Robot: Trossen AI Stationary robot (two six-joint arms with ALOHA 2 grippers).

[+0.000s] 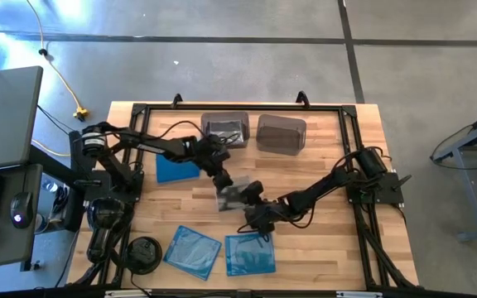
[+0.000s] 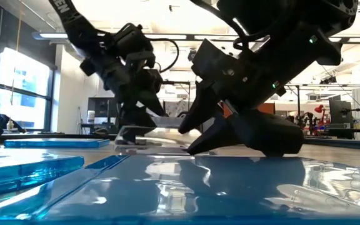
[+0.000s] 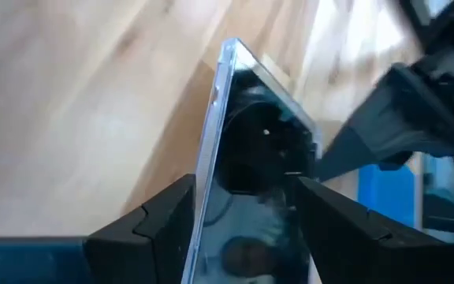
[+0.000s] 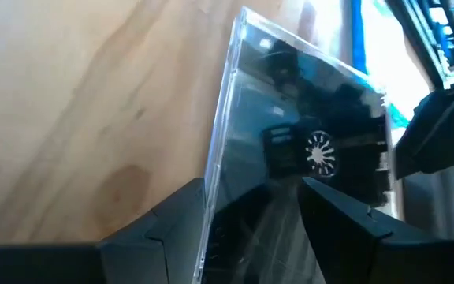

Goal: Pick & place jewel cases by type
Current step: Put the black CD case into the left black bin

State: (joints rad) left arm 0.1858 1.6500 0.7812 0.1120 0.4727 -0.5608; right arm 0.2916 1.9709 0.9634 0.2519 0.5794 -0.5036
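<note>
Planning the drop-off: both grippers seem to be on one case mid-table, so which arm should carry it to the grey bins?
Probably left. The left gripper grips the dark jewel case on the side facing the bins; the right gripper grips its right side.

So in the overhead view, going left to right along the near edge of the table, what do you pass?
Round black disc → tilted blue jewel case → second blue jewel case, just below the right tool.
</note>
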